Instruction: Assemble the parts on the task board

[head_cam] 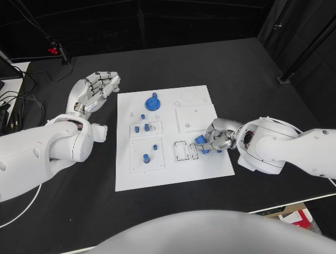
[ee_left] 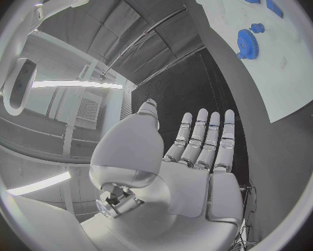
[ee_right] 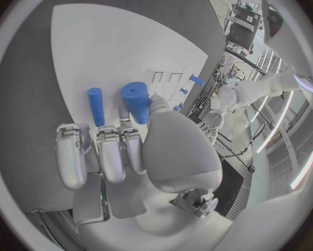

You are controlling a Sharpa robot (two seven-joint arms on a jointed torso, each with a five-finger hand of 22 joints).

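Right hand (ee_right: pixel 139 150) pinches a thick blue cylinder (ee_right: pixel 136 101) over the white task board (head_cam: pixel 214 164); left hand (head_cam: pixel 96 90) is held on edge, fingers apart.

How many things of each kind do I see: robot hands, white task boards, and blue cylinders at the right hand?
Hands: 2, left hand, right hand.
Task board: 1.
Blue cylinders: 2, thick cylinder held, slim cylinder on the board.
Total: 5.
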